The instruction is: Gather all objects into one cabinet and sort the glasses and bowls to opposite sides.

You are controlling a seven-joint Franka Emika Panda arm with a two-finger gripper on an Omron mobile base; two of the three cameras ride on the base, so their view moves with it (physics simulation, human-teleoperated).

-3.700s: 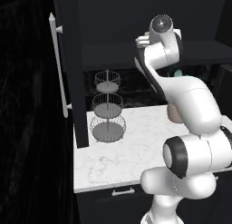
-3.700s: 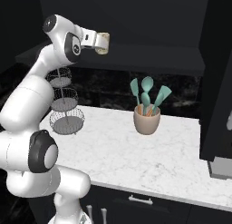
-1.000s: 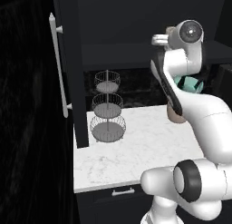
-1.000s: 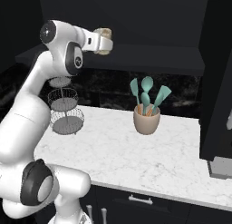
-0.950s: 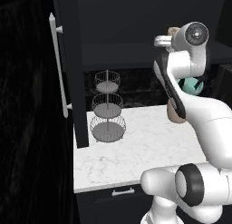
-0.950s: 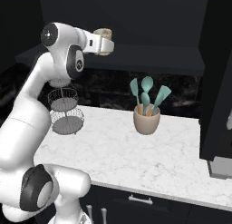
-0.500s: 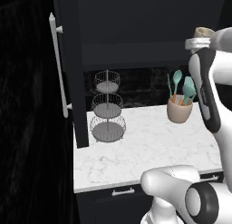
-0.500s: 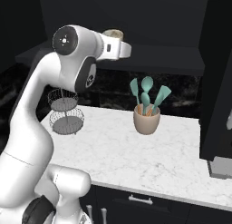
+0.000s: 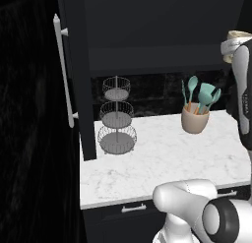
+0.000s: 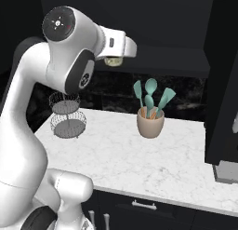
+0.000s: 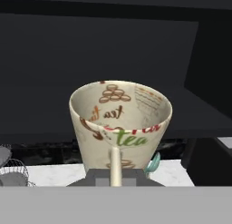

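Up close, the cup (image 11: 120, 125) is cream, tapered, printed "tea" – pinched at its handle by the gripper (image 11: 115, 166), arm raised high above the counter (image 10: 139, 159), right of the wire stand (image 9: 117, 116).

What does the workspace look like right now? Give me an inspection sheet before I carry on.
Surface: white marble counter, bare across the middle and front.
Job's things: tan tapered mug printed with "tea", held upright in the air; tall black cabinet door with a silver bar handle, open at the left.
Clutter: three-tier wire basket stand at the back left; beige crock of teal utensils at the back right.
Gripper: gripper shut on the mug's handle.
Cables: nothing seen.
Surroundings: dark backsplash, black drawers below the counter.
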